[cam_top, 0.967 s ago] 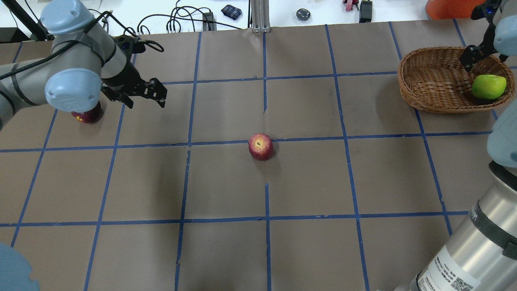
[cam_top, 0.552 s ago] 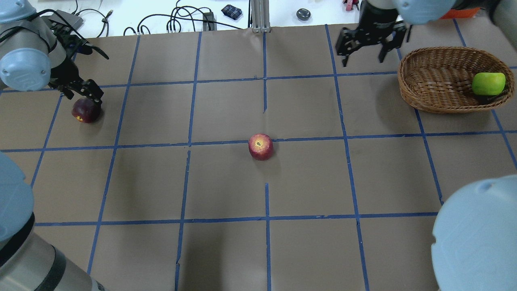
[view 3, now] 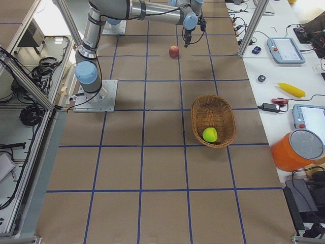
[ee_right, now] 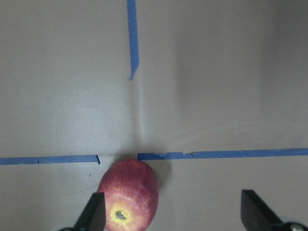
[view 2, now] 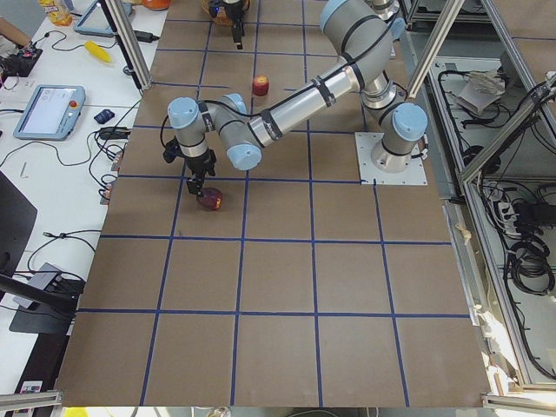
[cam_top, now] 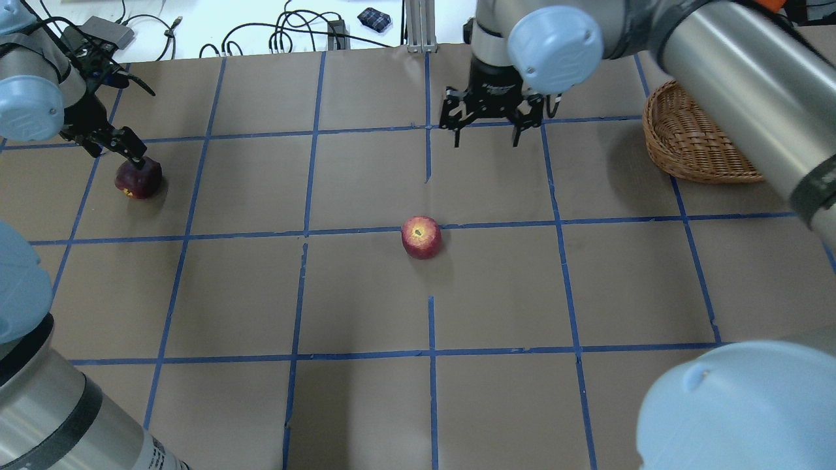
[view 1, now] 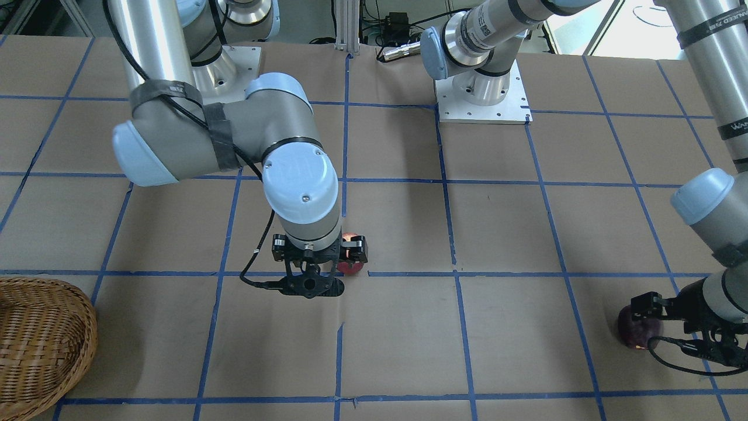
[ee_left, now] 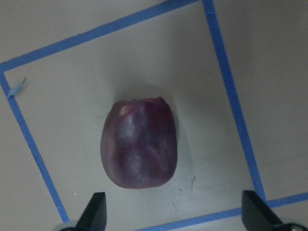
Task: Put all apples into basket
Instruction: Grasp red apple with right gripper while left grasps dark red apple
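Note:
The red apple [cam_top: 421,236] with a yellowish dimple sits at the table's middle. My right gripper [cam_top: 486,136] hangs open beyond it; in the right wrist view the red apple [ee_right: 129,199] lies by the left fingertip [ee_right: 95,211]. The maroon apple [cam_top: 138,179] lies at the far left. My left gripper [cam_top: 121,150] hovers open just over it; the wrist view shows the maroon apple [ee_left: 139,144] above the open fingertips. The wicker basket [cam_top: 686,140] is at the far right, partly hidden by my right arm. The green apple [view 3: 209,134] lies inside the basket [view 3: 213,104].
Blue tape lines grid the brown table. Cables [cam_top: 287,32] and small devices lie on the white bench beyond the far edge. An orange container [view 3: 294,150] and a yellow object [view 3: 290,89] sit on the side bench.
My right arm swung left from over the basket to the table's middle, leaving the green apple in the basket. My left gripper moved left and settled over the maroon apple.

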Robot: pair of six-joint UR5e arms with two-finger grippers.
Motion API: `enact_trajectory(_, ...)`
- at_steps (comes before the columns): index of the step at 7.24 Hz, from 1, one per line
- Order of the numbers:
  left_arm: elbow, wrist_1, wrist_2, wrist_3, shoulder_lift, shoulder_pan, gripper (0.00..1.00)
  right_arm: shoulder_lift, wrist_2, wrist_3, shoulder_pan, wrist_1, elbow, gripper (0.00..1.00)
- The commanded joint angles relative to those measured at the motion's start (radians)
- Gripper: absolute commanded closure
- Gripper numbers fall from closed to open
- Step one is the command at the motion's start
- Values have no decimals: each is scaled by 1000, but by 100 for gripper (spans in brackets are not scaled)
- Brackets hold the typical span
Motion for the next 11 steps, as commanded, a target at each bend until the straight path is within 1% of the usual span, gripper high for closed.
enact_trajectory(1, 7, -5, 2, 1, -50, 1, 0, 48, 20, 66, 40, -93, 37, 0)
enact_trajectory(3, 7, -22, 5, 2, -67, 1, 0, 71, 10, 94, 62, -96, 48, 0)
enact_trajectory(4, 7, -22, 4, 4, -65, 1, 20, 73, 7, 94, 62, -90, 50, 0)
enact_trajectory(5, 9, -22, 2, 7, -64, 1, 52, 79, 16, 91, 62, -81, 54, 0)
enact_trajectory(6, 9, -25, 4, 6, -56, 1, 78, 85, 19, 93, 65, -84, 80, 0)
enact_trajectory(7, 9, -56, -1, -4, -33, -18, 82, 87, 11, 90, 65, -98, 123, 0)
enact_trajectory(8, 12, -155, -27, -75, -6, -53, 82, 82, 17, 93, 65, -101, 152, 0)
enact_trajectory(9, 6, -206, -89, -181, 36, -97, 82, 82, 19, 94, 65, -101, 158, 10)
enact_trajectory(10, -5, -264, -111, -274, 79, -148, 82, 80, 20, 81, 62, -98, 149, 86)
enact_trajectory(11, -44, -271, -137, -421, 125, -210, 82, 77, 20, 79, 59, -99, 139, 100)
